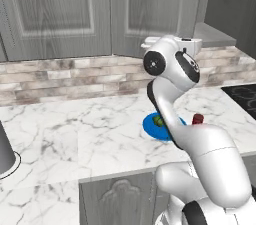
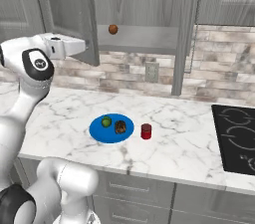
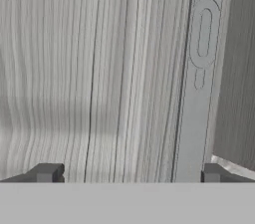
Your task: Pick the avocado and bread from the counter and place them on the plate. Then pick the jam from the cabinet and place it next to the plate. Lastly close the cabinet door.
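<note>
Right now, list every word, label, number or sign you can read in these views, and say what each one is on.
There is no readable text.
The jam: plain red jar, no label visible.
The plate, avocado and bread: unmarked.
The cabinet door: wood grain alone.
The wall outlet and stovetop: rings and slots, no lettering.

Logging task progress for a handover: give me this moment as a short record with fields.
plate: on the counter, holds avocado and bread
jam: upright on the counter, just right of the plate
cabinet door: open, swung outward
cabinet: orange-brown ball on the shelf
gripper: fingers spread, empty, close to a grey wood-grain surface
left to do: close the cabinet door
</note>
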Tool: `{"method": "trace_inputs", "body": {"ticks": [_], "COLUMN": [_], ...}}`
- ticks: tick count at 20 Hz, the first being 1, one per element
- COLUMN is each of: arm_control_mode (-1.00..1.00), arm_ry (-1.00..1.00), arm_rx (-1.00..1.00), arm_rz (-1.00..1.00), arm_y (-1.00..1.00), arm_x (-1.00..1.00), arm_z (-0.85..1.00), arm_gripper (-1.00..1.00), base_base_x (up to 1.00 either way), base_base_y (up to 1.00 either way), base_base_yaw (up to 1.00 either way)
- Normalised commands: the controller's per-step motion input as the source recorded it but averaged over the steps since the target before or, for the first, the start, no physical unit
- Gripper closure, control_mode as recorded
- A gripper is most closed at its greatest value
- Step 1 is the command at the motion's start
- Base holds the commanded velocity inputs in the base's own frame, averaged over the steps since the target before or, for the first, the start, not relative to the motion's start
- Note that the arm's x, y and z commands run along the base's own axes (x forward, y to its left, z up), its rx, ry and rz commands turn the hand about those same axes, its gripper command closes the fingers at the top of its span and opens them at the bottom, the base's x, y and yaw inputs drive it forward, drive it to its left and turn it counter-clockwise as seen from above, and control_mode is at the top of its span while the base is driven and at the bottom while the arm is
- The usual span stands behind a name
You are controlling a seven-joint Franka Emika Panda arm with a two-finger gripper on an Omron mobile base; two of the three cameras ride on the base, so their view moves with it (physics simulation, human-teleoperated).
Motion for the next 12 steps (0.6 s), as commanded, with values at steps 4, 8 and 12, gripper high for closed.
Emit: {"method": "trace_inputs", "body": {"ticks": [4,8,12], "arm_control_mode": [-1.0,-1.0,-1.0], "arm_ry": [0.0,0.01,0.01], "arm_rx": [-0.02,-0.05,-0.02], "arm_rz": [0.02,0.01,0.0], "arm_y": [0.0,0.0,0.0], "arm_x": [0.88,0.88,0.72], "arm_z": [-0.44,-0.45,-0.29], "arm_gripper": [-1.0,-1.0,-1.0], "base_base_x": [0.0,0.0,0.0], "base_base_y": [0.0,0.0,0.0], "base_base_yaw": [0.0,0.0,0.0]}}
